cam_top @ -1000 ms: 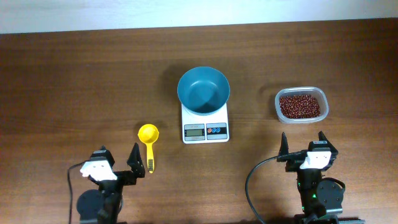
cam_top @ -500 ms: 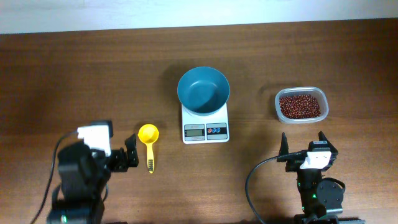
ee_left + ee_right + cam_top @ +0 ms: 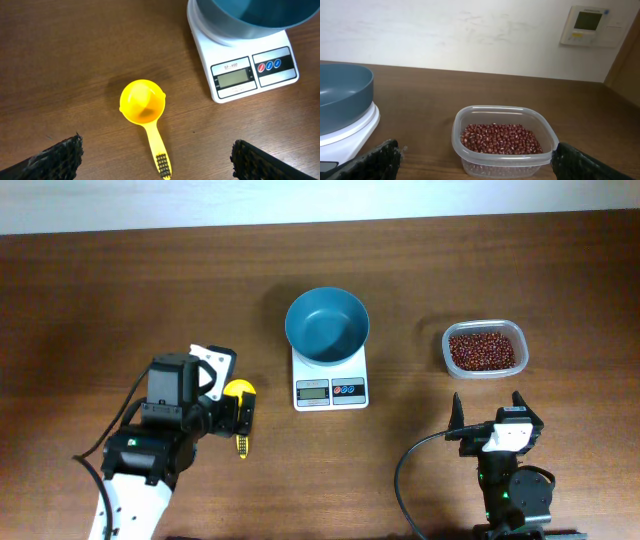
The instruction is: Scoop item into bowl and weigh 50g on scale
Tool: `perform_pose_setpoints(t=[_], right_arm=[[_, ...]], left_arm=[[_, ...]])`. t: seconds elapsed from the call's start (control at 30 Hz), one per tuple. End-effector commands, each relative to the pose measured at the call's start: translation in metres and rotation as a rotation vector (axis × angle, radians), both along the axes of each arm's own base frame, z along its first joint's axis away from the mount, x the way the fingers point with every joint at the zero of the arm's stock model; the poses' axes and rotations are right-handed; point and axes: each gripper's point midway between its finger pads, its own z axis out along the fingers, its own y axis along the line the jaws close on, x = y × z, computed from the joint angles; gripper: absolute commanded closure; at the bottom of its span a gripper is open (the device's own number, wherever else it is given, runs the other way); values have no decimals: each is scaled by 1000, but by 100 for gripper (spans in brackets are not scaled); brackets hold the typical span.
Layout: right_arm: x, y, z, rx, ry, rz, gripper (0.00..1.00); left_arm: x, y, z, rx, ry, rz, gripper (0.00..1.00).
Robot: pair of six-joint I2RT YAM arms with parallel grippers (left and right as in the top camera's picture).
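The left gripper (image 3: 156, 159) hangs with its jaws spread wide and nothing between them, directly over the black-tipped handle of a yellow measuring scoop (image 3: 143, 103). The scoop lies flat on the wooden table (image 3: 100, 300) just left of the scale (image 3: 331, 389), cup end toward the far side, and its cup is empty. The white scale shows its grey display and red and blue buttons at the front; no digits can be read. The teal-blue bowl (image 3: 327, 326) sits centred on the scale's platform, upright, with a bare interior. Well to the right of the scale stands a clear plastic container (image 3: 496, 170), uncovered, holding the red-brown beans (image 3: 483, 350) in a shallow heap. The right gripper (image 3: 488, 407) waits right of the scale and nearer the robot than the container, jaws wide apart, holding nothing.
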Motion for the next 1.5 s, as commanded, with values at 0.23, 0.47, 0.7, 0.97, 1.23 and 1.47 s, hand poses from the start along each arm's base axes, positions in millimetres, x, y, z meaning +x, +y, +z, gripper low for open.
perform_pose_setpoints(t=[0.23, 0.47, 0.7, 0.97, 1.23, 1.47], right_arm=[[0, -2, -2, 5, 2, -14, 1], [0, -2, -2, 5, 2, -14, 1], [0, -2, -2, 5, 2, -14, 1], [0, -2, -2, 5, 2, -14, 1], [0, -2, -2, 5, 2, -14, 1], [0, -2, -2, 5, 2, -14, 1]], left_arm=[[5, -10, -4, -22, 30, -46, 1], [6, -23, 0, -78, 19, -90, 1], [18, -93, -5, -39, 8, -291, 1], [31, -161, -22, 18, 66, -428, 30], [19, -189, -47, 40, 120, -438, 96], [17, -193, -58, 39, 149, -425, 100]])
